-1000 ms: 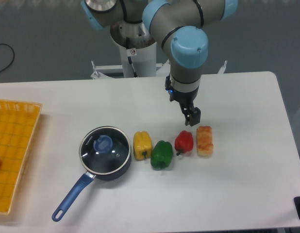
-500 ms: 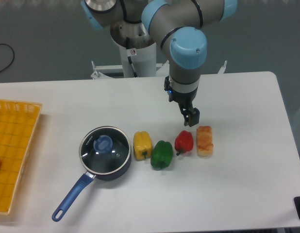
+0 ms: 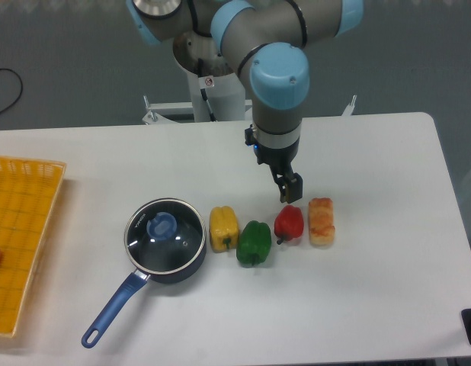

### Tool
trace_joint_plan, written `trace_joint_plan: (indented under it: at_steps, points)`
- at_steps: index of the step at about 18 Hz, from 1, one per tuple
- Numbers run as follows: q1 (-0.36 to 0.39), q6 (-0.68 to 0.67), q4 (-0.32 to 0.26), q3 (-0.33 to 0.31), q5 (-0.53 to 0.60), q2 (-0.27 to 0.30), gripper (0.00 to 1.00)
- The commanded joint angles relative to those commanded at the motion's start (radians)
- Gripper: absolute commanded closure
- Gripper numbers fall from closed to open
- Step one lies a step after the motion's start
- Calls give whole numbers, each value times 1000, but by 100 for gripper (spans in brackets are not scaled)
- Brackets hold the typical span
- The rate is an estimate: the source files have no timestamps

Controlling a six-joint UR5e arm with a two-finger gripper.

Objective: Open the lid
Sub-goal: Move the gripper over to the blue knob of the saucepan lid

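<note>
The lid (image 3: pixel 165 235) sits closed on the blue saucepan (image 3: pixel 148 267); contents beneath the glass cannot be told. Claw (image 3: pixel 290 189), empty, hangs well right of the saucepan, above the red pepper (image 3: pixel 289 223); its jaw state cannot be told.

One fixed camera looks down from the front onto the table (image 3: pixel 388 290).

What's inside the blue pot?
The glass lid with its light-blue knob covers the pot. Through the glass only dark shows; whether anything is inside cannot be told.
</note>
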Motion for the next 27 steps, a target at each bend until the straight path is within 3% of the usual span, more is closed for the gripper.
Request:
trace_joint_plan:
  at_steps: [6, 13, 27]
  points:
    - [-69, -9, 20, 0, 3, -14, 0]
    - [-184, -143, 55, 3, 12, -55, 0]
    - [-322, -273, 55, 25, 40, -101, 0]
